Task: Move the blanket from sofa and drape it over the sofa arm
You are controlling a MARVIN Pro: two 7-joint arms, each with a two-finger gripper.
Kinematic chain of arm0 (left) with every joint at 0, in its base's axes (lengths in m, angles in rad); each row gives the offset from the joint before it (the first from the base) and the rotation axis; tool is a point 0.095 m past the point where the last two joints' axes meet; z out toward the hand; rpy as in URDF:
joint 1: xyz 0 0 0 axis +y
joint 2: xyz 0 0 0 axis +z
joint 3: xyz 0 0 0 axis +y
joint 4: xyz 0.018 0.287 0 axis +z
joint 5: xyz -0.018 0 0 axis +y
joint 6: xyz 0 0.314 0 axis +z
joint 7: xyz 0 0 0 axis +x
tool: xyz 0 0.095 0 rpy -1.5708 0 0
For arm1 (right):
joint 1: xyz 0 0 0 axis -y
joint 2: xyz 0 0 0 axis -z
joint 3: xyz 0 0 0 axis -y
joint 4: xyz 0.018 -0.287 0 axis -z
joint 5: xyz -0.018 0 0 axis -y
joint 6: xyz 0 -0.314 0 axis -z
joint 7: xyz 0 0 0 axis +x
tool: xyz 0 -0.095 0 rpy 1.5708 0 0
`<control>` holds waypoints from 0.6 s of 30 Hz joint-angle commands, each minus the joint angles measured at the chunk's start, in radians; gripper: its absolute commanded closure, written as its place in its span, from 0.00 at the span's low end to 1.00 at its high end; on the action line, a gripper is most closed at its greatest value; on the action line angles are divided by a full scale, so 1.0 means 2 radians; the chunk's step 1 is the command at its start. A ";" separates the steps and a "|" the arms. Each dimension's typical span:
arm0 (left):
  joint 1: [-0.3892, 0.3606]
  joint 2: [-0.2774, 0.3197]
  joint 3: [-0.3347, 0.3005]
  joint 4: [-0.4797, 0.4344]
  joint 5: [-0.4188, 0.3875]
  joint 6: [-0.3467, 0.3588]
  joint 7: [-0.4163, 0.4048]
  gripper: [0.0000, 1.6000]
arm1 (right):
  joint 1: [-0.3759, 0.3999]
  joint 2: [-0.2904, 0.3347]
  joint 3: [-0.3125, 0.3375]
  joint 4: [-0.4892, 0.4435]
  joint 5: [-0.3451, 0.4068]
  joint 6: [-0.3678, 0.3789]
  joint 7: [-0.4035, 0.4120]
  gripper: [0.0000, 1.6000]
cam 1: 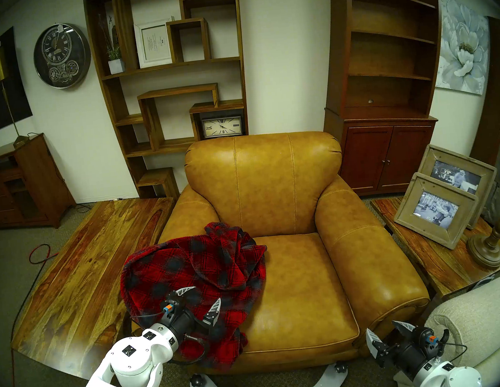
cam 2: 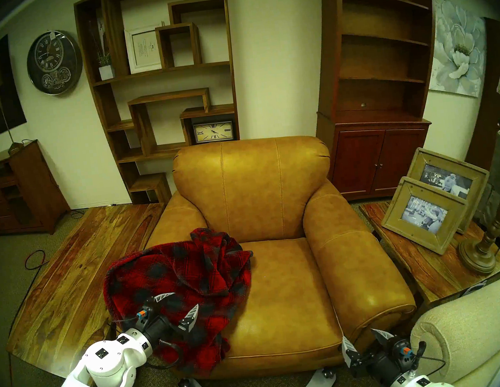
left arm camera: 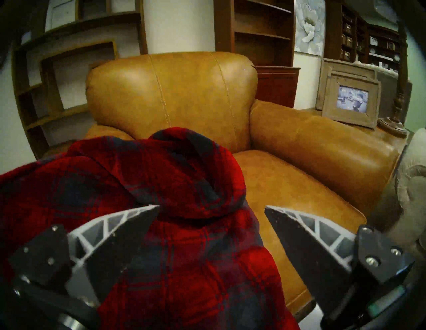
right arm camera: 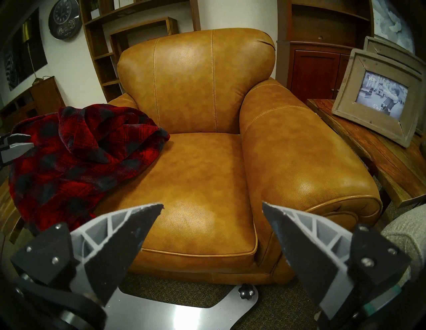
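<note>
Nearest us, our right gripper (cam 1: 389, 332) waits near the sofa's (cam 1: 297, 275) front right corner with its fingers spread and nothing between them. Our left gripper (cam 1: 203, 298) hangs just above the blanket (cam 1: 189, 271), fingers also spread wide and empty; no fold sits between them in the wrist view.

The blanket lies heaped over the front half of the sofa arm (cam 1: 188, 207), one flap hanging down its front and a bunched ridge spilling onto the left edge of the seat. We judge the drape not yet done, so the step in hand is to bring our open left gripper over the blanket to grasp it. To drape it, we would pinch the ridge at the seat edge and carry it outward over the arm's crown.

Counting: two grippers, one blanket, one sofa with two arms. Further off, two picture frames (cam 1: 438, 208) on the side table at right, and two clocks (cam 1: 62, 56) at the back wall.
</note>
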 commanded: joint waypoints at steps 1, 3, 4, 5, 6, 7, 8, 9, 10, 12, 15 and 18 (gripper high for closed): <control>0.003 -0.042 0.002 -0.046 0.013 -0.044 0.051 0.00 | 0.001 0.001 -0.001 -0.010 0.000 -0.002 0.002 0.00; 0.007 -0.050 0.003 -0.052 0.019 -0.055 0.067 0.00 | 0.001 0.000 -0.001 -0.010 0.000 -0.002 0.003 0.00; 0.009 -0.055 0.004 -0.056 0.022 -0.061 0.077 0.00 | 0.001 0.000 -0.001 -0.010 0.000 -0.002 0.004 0.00; 0.012 -0.060 0.004 -0.059 0.026 -0.067 0.086 0.00 | 0.001 0.000 -0.001 -0.011 0.000 -0.002 0.004 0.00; 0.014 -0.063 0.005 -0.062 0.029 -0.072 0.094 0.00 | 0.001 0.000 0.000 -0.011 0.000 -0.002 0.005 0.00; 0.016 -0.067 0.005 -0.064 0.032 -0.077 0.102 0.00 | 0.001 0.000 0.000 -0.011 0.000 -0.002 0.005 0.00; 0.018 -0.072 0.006 -0.066 0.035 -0.083 0.110 0.00 | 0.001 0.000 0.000 -0.011 0.000 -0.002 0.006 0.00; 0.021 -0.080 0.003 -0.066 0.035 -0.084 0.124 0.00 | 0.001 0.000 0.000 -0.012 0.000 -0.002 0.006 0.00; 0.021 -0.083 0.002 -0.067 0.040 -0.090 0.134 0.00 | 0.000 -0.001 0.000 -0.012 -0.001 -0.002 0.007 0.00; 0.021 -0.096 0.001 -0.065 0.046 -0.097 0.153 0.00 | 0.000 -0.001 0.000 -0.013 -0.001 -0.002 0.008 0.00; 0.019 -0.116 0.003 -0.058 0.059 -0.109 0.186 0.00 | 0.000 -0.001 0.001 -0.014 -0.001 -0.002 0.010 0.00; 0.009 -0.134 0.007 -0.045 0.070 -0.119 0.211 0.00 | -0.001 -0.002 0.001 -0.016 -0.001 -0.002 0.012 0.00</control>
